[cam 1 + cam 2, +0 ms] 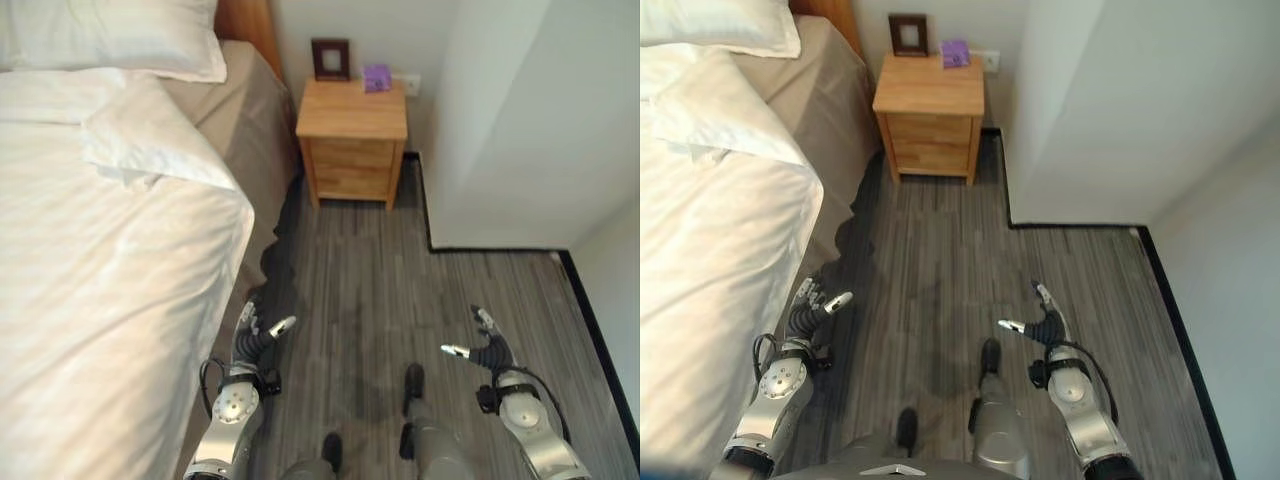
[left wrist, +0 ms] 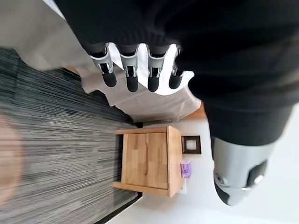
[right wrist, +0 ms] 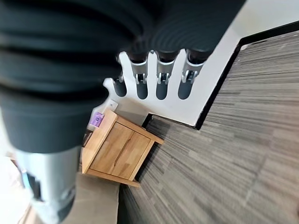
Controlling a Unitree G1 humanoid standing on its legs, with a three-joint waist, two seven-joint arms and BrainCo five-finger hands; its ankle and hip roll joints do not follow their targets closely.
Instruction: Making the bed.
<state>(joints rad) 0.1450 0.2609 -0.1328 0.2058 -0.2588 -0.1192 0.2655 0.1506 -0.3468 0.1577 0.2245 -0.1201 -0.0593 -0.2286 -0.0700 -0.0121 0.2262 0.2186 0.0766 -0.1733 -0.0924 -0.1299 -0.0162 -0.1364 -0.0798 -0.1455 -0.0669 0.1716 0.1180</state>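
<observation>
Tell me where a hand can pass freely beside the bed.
Free: the grey floor between the bed and the white wall. Also the nightstand top's front. Crowded: its back edge, with a picture frame and a purple object.

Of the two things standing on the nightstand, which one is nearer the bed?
The dark picture frame. It stands at the back of the wooden nightstand on the bed's side; the small purple item sits further toward the wall corner.
</observation>
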